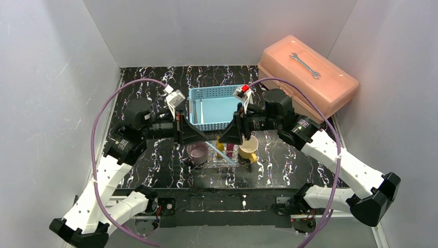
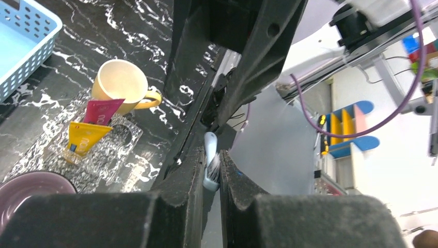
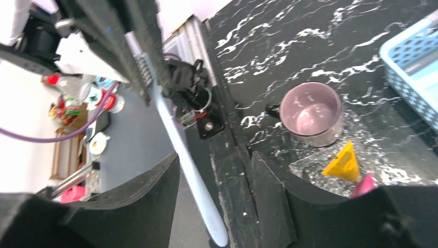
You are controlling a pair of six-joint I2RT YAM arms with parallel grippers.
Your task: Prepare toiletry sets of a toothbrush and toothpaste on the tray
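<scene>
At the centre of the frame both arms met, the left hand [image 1: 209, 138] and right hand [image 1: 222, 138] tip to tip just below the light-blue basket [image 1: 217, 106]. A toothbrush [image 1: 227, 156] slanted down-right from them, between a purple cup [image 1: 197, 152] and a yellow cup [image 1: 249, 148] on the black marbled worktop [image 1: 155, 165]. A pink toolbox [image 1: 330, 88] sat upper right.

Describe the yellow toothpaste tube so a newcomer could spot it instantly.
Find the light-blue basket; on its near side a clear glittery tray sits between a purple cup and a yellow cup. Of the two small tubes on the tray, it is the yellow tube, nearer the purple cup, not the pink tube.
</scene>
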